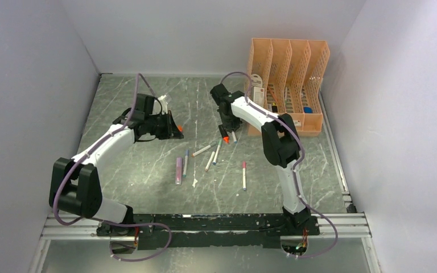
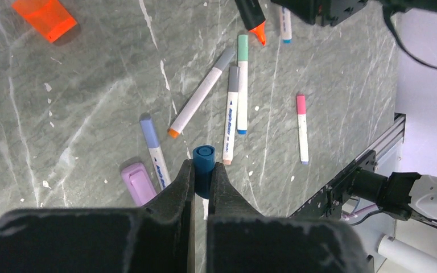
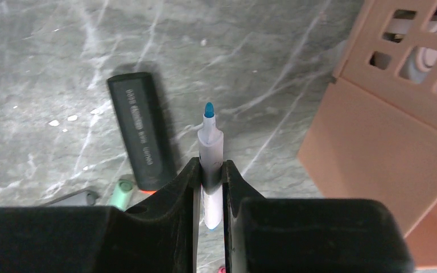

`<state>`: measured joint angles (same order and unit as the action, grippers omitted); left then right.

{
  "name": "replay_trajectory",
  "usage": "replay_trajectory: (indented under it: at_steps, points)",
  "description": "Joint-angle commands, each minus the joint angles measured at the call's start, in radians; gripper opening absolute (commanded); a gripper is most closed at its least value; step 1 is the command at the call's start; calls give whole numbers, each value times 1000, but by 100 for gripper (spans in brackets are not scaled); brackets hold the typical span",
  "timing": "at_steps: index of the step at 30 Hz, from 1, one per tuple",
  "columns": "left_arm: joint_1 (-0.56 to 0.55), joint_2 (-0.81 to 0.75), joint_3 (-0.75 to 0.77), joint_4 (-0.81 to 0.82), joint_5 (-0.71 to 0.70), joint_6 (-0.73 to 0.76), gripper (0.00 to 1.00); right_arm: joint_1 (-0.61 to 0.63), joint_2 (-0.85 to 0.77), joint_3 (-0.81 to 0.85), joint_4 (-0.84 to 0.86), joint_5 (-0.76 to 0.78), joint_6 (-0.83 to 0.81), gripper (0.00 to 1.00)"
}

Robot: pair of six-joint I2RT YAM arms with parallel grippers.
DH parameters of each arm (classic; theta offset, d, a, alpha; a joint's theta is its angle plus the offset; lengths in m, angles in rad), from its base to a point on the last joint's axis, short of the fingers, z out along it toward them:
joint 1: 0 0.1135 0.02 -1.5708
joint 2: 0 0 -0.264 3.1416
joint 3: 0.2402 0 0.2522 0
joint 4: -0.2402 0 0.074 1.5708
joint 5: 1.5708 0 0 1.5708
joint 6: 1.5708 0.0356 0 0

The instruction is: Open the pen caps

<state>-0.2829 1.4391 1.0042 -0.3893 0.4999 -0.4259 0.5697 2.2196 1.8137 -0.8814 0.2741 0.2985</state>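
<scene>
**Top external view: blue cap and blue pen held apart, left of the rack**

Top external view shows both arms reaching over the tabletop [image 1: 148, 187], with the peach rack [image 1: 287, 85] standing at its far right.

- **Left tool** [image 2: 203, 166]: well to the left of the rack. Its jaws are pressed tight on a blue cap [image 2: 203, 156], which stands up between the fingertips with its open end outward, clear of any barrel.
- **Right tool** [image 3: 210, 165]: just left of the rack's near corner. It is closed onto the barrel of a blue pen [image 3: 210, 142], whose bare blue tip juts past the fingers. The rack's wall is close beside it in the right wrist view.
- **Black marker** [image 3: 142, 136]: lies flat on the tabletop just left of the rack, beside the right tool, with its orange tip bare.
- **Orange cap** [image 2: 44, 18]: lies loose on the tabletop far left of the rack, by the left tool and apart from the black marker.
- **Loose pens** [image 2: 236, 108]: scattered left of the rack and nearer the arm bases. Most have white barrels with grey, green, lavender or pink ends.
- **Highlighter** [image 2: 138, 183]: this purple one lies at the end of that scatter farthest from the rack.
</scene>
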Motion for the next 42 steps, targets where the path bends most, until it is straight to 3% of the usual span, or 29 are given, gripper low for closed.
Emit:
replay_trajectory:
  at_steps: [1, 9, 18, 24, 33, 42]
  points:
    - [10, -8, -17, -6, 11, 21, 7, -33, 6, 3, 19, -11, -28, 5]
    - [13, 49, 1, -8, -20, 8, 7, -50, 18, -8, 51, -89, -57, 13]
    - [13, 131, 42, -6, -105, 0, 8, -70, -48, -152, 138, -153, -71, 32]
    - [13, 193, 82, -7, -179, -6, 8, -120, -134, -246, 187, -188, -86, 34]
    - [13, 371, 275, -104, -346, 38, 10, -126, -329, -310, 177, -220, -43, 42]
    - [13, 502, 379, -149, -472, 64, 19, -125, -512, -536, 227, -277, 4, 44]
